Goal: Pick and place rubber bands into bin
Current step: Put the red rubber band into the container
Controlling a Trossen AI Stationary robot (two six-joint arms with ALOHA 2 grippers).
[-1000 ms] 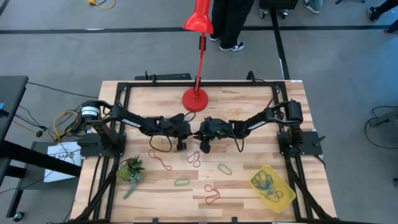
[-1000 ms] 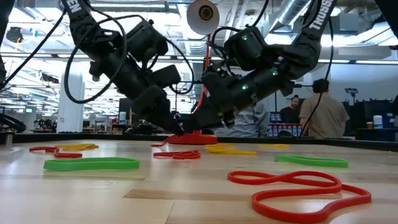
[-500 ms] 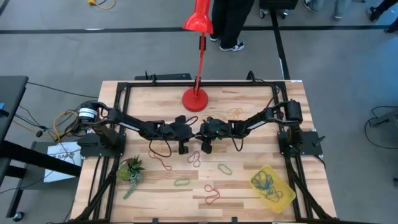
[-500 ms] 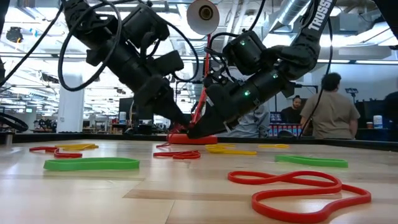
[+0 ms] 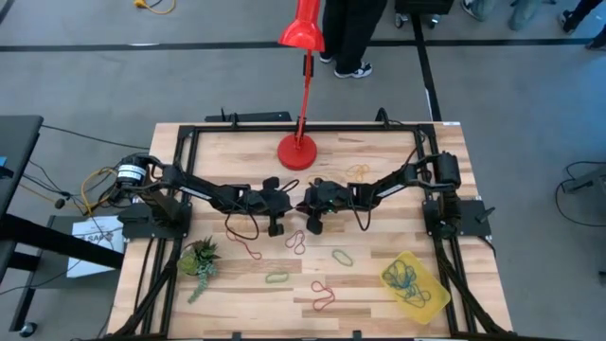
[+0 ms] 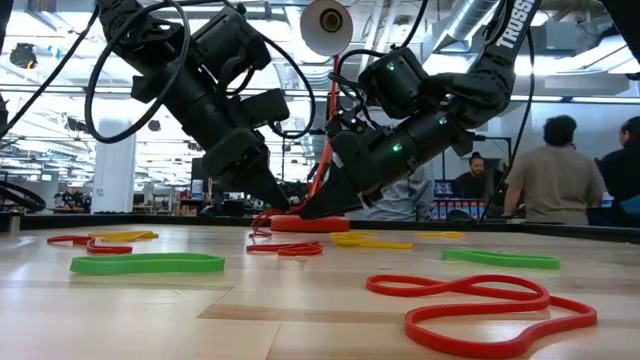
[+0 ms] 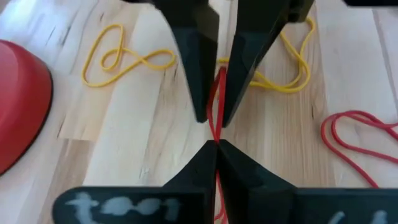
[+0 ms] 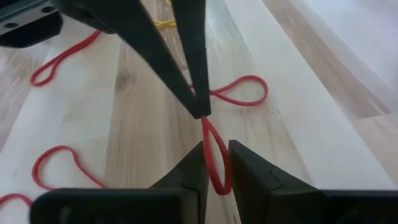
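At the table's middle my two grippers meet tip to tip. My left gripper (image 5: 291, 202) (image 7: 216, 147) is shut on a red rubber band (image 8: 241, 90). My right gripper (image 5: 305, 202) (image 8: 216, 163) faces it, its fingers apart on either side of the band's near loop (image 8: 214, 155); I cannot tell whether they touch it. More rubber bands lie flat on the wood: red (image 5: 296, 242), red (image 5: 323, 295), green (image 5: 342, 256), green (image 5: 276, 278), yellow (image 5: 358, 171). The yellow bin (image 5: 432, 296) stands at the near right with several bands inside. My left gripper pinches the red band near its middle (image 7: 216, 132) at the very tips of its two fingers, which slant down from the table's left. One loop (image 8: 241, 90) sticks out sideways and another runs between my right gripper's fingers. Whether the band is clear of the table does not show.
A red lamp base (image 5: 297, 152) with its pole stands just beyond the grippers at the far middle. A small green plant (image 5: 200, 260) sits at the near left. A black frame rail (image 5: 303, 128) runs around the table. People stand in the room behind.
My left gripper has shifted a little toward the table's near edge, staying shut on the red band. My right gripper has kept its place, its fingertips dipping slightly toward the left gripper's tips.
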